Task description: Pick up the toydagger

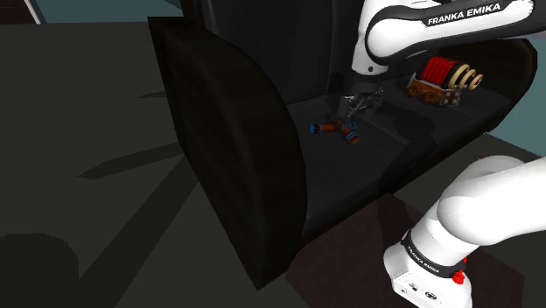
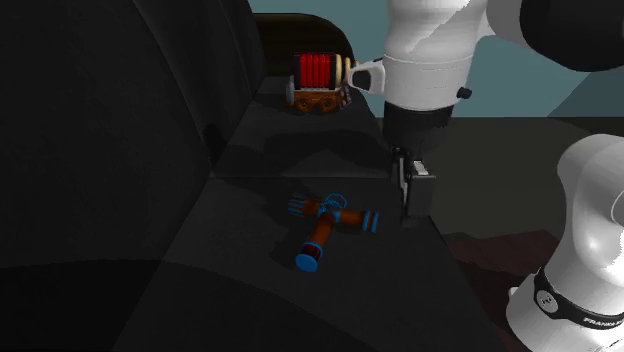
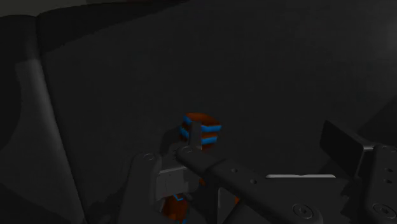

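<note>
Lying on sofa seat [image 2: 240, 275]: toy dagger [image 2: 325, 224] (orange, blue bands) | fingers [image 3: 380, 181] apart

There is one toy dagger [image 2: 325, 222], orange-brown with blue bands, one brown toy cart [image 2: 318, 82] with a red spool, one dark sofa [image 1: 236, 175] under them, and one white robot arm [image 1: 420, 39].

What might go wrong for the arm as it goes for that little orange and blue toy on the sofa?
1. The gripper hangs partly over the toy dagger, not squarely over it. Closing there would probably catch nothing.
2. The dagger is cross-shaped and lies flat on the sofa seat. A knock on one blue-tipped end might spin or slide it away.
</note>
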Tool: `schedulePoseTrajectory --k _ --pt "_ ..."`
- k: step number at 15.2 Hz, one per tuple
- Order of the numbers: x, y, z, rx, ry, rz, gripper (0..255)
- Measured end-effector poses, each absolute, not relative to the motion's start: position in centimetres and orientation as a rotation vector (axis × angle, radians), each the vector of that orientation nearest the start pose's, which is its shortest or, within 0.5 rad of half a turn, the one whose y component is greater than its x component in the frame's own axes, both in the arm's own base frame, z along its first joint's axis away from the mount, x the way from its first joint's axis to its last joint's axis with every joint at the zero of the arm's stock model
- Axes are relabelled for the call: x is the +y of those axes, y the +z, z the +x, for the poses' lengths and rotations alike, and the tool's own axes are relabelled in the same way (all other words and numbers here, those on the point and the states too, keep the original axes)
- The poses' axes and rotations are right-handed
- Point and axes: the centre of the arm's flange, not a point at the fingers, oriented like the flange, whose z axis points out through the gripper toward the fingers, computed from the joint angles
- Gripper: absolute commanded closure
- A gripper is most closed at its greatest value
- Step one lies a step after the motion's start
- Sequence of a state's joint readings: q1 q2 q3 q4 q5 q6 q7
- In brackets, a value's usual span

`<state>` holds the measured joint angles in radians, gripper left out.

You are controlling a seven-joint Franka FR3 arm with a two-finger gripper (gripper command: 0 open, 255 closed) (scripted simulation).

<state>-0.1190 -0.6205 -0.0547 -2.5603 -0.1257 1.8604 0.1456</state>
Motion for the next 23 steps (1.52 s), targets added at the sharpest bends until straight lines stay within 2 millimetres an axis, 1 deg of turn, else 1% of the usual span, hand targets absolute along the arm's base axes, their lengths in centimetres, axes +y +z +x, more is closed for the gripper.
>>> schedulePoseTrajectory --k 1,2,5,6,7,9,14,15,23 --pt "-7.8 45.4 34.8 0.452 0.116 -3.198 0" --pt "-8.9 44.9 34.8 0.474 0.101 -3.199 0" --pt "-11.5 42.7 36.3 0.54 0.058 -3.201 0" --pt "-12.3 42.2 36.3 0.559 0.045 -3.201 0" --pt "-12.7 41.7 36.7 0.569 0.038 -3.202 0" --pt "-13.0 40.5 36.8 0.576 0.032 -3.202 0" --pt "-13.0 37.8 36.9 0.578 0.03 -3.202 0" --pt "-13.0 37.6 36.9 0.578 0.03 -3.202 255" --pt "-13.1 37.5 37.0 0.579 0.027 -3.202 255"
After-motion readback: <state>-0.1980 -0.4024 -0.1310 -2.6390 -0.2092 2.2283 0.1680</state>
